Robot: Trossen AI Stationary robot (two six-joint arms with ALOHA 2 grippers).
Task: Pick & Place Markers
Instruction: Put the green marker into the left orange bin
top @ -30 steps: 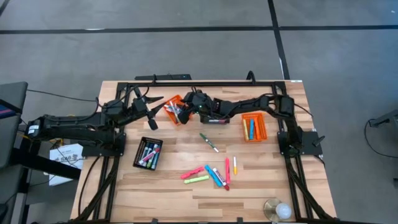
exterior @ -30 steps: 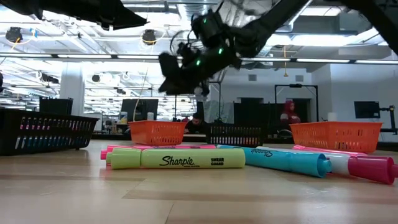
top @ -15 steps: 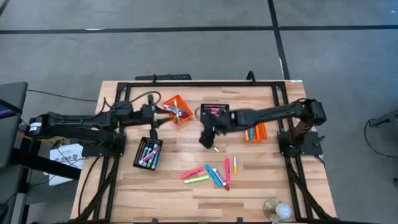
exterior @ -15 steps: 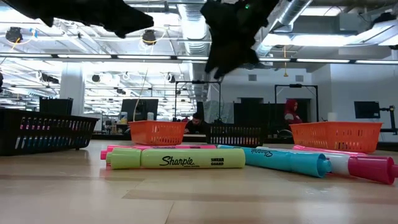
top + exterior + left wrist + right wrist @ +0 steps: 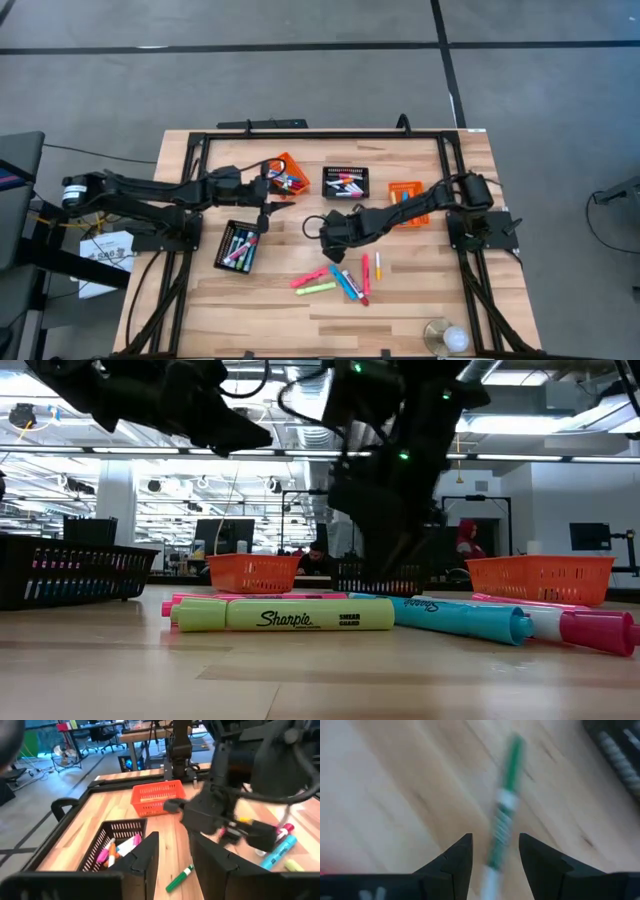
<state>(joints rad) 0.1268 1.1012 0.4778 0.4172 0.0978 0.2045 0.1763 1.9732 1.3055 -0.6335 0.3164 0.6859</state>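
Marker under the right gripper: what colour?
Green with a white section; the marker shows best in the right wrist view.

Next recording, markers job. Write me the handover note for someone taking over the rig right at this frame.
Right gripper: open, low over the green marker lying mid-table, fingers either side, not gripping.
Left gripper: open, empty, hovering by the black basket on its side.
Done: markers lie in that basket, the second black basket and both orange baskets.
Left: the green marker and the loose cluster near the front edge.
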